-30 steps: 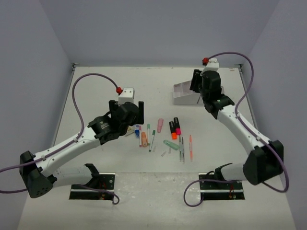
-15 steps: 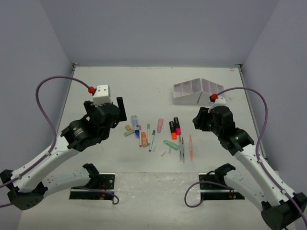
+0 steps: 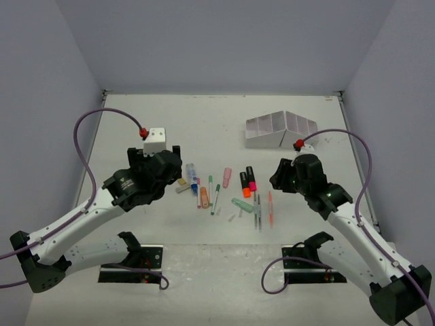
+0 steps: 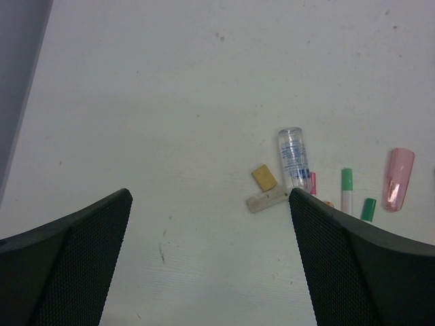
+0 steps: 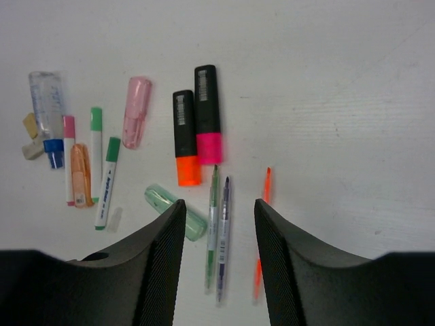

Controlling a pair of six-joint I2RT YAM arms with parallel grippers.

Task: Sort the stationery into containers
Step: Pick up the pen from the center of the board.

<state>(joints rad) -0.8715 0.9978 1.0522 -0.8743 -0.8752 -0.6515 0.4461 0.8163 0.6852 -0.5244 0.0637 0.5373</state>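
Two arms: both over the table (image 3: 170, 122), one on each side of the loose stationery
left gripper (image 4: 209, 204): jaws spread fully wide, nothing between them; hangs over bare table just left of the pile
right gripper (image 5: 219, 210): jaws part open, nothing held; hovers over the near right edge of the pile, green thin pen (image 5: 212, 224) and dark thin pen (image 5: 222, 238) seen through the gap
organizer (image 3: 280, 129): white, slanted, joined compartments; far right of table, well apart from the pile; cannot tell what is inside
highlighters: orange highlighter (image 5: 185, 146) and pink highlighter (image 5: 207, 112) side by side, touching, black ends to the far side
red pen (image 5: 267, 182): thin, alone at the right of the pile, partly behind a jaw
erasers: pink eraser (image 5: 136, 112) left of the highlighters; mint eraser (image 5: 178, 212) lying aslant, partly hidden by a jaw; orange eraser (image 5: 80, 174) beside the pink-capped pen (image 5: 68, 159)
green-capped pens: one (image 5: 96, 146) upright in view; second (image 5: 107, 182) tilted, just beside it
clear tube (image 4: 293, 157): blue cap; left end of pile
blocks: tan block (image 4: 264, 177) and grey block (image 4: 268, 200) just beside the tube
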